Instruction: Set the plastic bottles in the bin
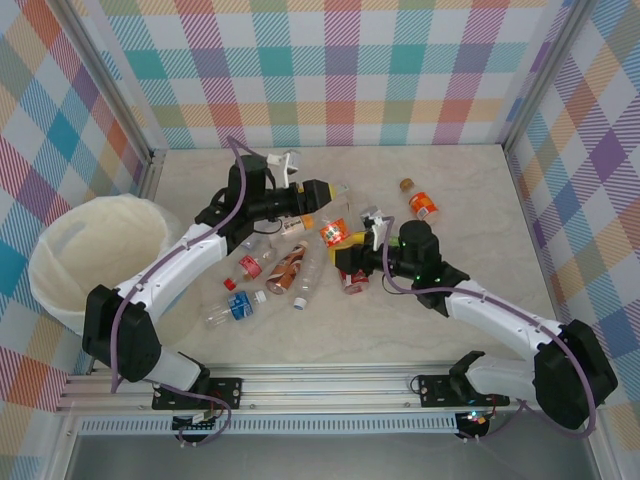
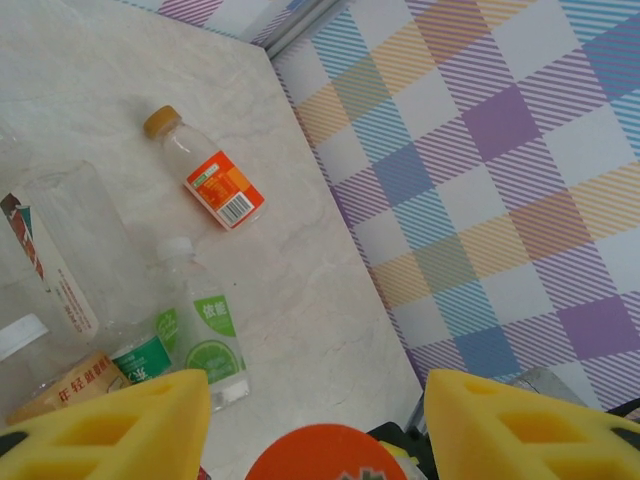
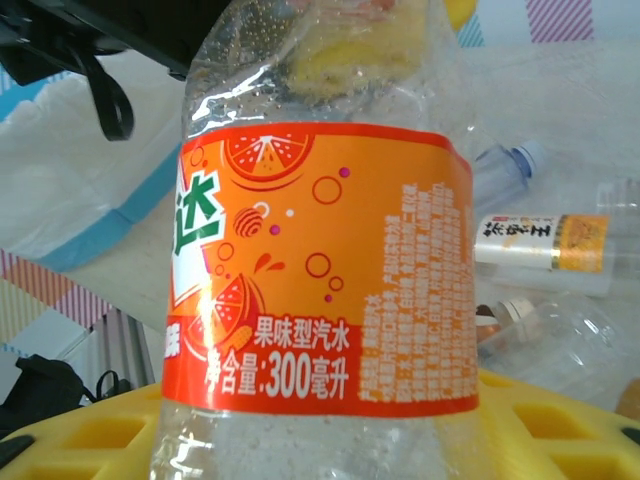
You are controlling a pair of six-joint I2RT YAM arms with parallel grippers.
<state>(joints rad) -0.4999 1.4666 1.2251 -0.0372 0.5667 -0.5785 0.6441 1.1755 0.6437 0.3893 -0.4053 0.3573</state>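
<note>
DESK: What is the subject?

PHOTOGRAPHER: An orange-labelled bottle [image 3: 320, 270] of clear plastic, held roughly on its side between the yellow pads [image 3: 80, 440] of the right gripper [image 3: 320, 440], which pinch it low on the body. Above it waits the left gripper [image 2: 320, 425], jaws spread wide. An orange round end sits between its pads with a gap on either side. I take that to be the same bottle.

DESK: Why two grippers at one bottle?

PHOTOGRAPHER: It reads as a hand-over. The bin [image 1: 48, 285], a wide bucket lined with a white bag [image 1: 100, 250], stands well behind the left jaws, back along that arm, and far from the right jaws. Passing the bottle across would give it to the arm better placed to drop it in.

DESK: And the other bottles?

PHOTOGRAPHER: Not yet binned. Ahead of the left jaws, an orange-capped bottle [image 2: 205, 180] lies on its side on the pale table [image 1: 470, 180]. A green-labelled bottle [image 2: 212, 340] lies nearer, just off the left pad. More bottles [image 1: 270, 270] are strewn on the bin side of both jaws, well apart from the bin itself.

DESK: What does the next move call for?

PHOTOGRAPHER: By my judgement, the left jaws must close on the bottle before the right ones let go. Thin, slick plastic could buckle under the squeeze or slip and fall among the loose ones.
</note>
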